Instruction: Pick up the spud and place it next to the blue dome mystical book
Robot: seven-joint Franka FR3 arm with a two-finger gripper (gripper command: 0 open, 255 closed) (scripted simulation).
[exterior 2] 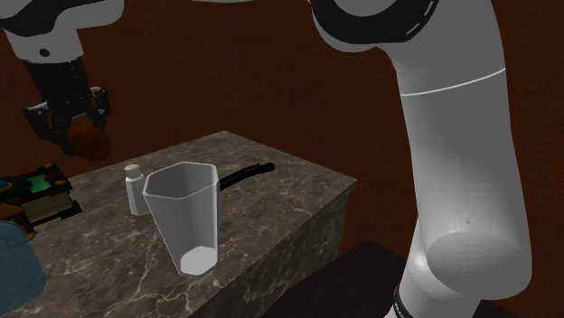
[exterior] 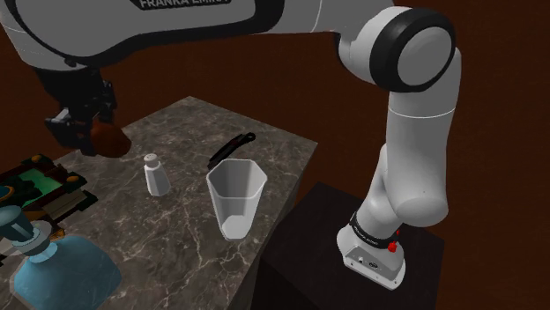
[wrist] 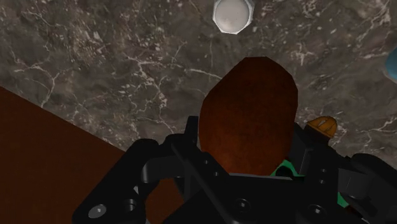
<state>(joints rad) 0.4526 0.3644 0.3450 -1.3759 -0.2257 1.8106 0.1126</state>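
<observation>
A dim simulated room with dark red-brown walls and a grey, white-veined marble worktop (exterior: 176,238). My end effector (exterior: 95,130) is black and two-fingered, and it is closed on the spud (exterior: 112,141), a smooth reddish-brown oval. In the wrist view the spud (wrist: 248,114) sits clasped between my fingers, long axis pointing away from my palm, which leaves its free end ready to go down first.

In the shoulder view the spud is at ten o'clock from a small white shaker (exterior: 157,173), by the far left edge of the worktop. In the second exterior view it appears to hang clear of the stone. I judge that height is there to carry it over the other things.

The book (exterior: 40,185) is dark and ornate with a green panel. In the shoulder view it lies at eight o'clock from the spud, near the worktop's edge. A pale blue dome (exterior: 62,273) rises at six o'clock from the book; I cannot tell whether it is joined to it.

A translucent faceted cup (exterior: 236,198) stands upright at four o'clock from the shaker. A black-handled utensil (exterior: 231,150) lies just behind it. Both are well apart from the book.

I judge the pickup done and the carry toward the book under way.
</observation>
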